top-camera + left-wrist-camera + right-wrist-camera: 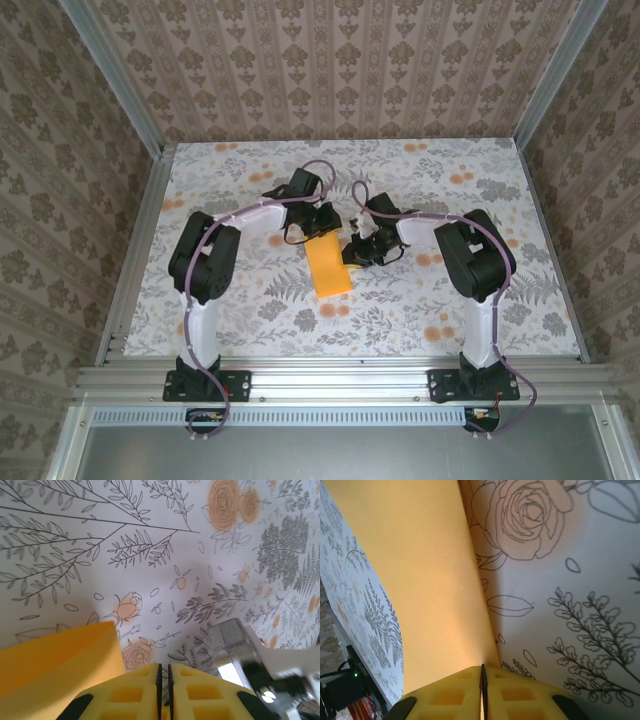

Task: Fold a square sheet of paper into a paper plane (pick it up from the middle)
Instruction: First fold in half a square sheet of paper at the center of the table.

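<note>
The sheet of paper [329,270] is a bright orange-yellow folded rectangle lying on the flowered table, near the middle. My left gripper [322,228] sits at its far end, shut with nothing between the fingers [164,667]. In the left wrist view the paper [55,655] lies just to the left of them. My right gripper [356,252] is about midway along the paper's right edge, also shut [482,667]. Its tips stand over the paper's right edge [420,570]. That edge throws a soft shadow on the table. I cannot tell whether the tips touch the paper.
The table [450,300] carries a grey leaf and orange flower print, and aluminium rails [140,250] frame it. Part of the right arm's gripper [235,640] shows close by in the left wrist view. The two grippers stand near each other.
</note>
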